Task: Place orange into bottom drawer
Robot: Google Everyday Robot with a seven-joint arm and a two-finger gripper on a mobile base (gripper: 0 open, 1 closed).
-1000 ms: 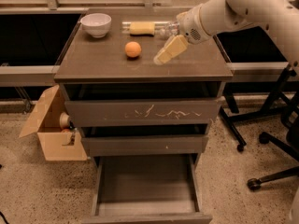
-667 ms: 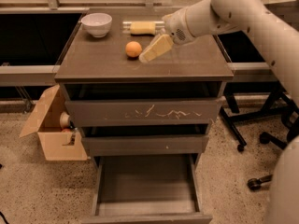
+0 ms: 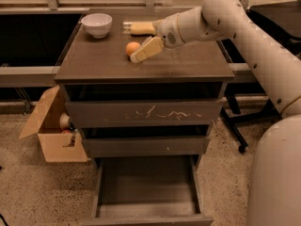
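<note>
The orange [image 3: 132,47] sits on the top of the grey-brown cabinet [image 3: 188,65], left of centre. My gripper [image 3: 138,56] reaches in from the right on the white arm, low over the cabinet top. Its tip is right beside the orange, on the orange's front right side. I cannot tell whether it touches the fruit. The bottom drawer [image 3: 146,185] is pulled out at floor level. Its flat grey floor is bare.
A white bowl [image 3: 97,24] stands at the cabinet top's back left. A pale yellow oblong object [image 3: 141,28] lies behind the gripper. The scratched drawer front [image 3: 146,113] and the one below it [image 3: 146,146] are pushed in. A cardboard box [image 3: 52,134] stands on the floor at left, a chair base [image 3: 237,133] at right.
My gripper has moved left across the cabinet top and now sits right next to the orange. The orange and the drawers have not moved.
</note>
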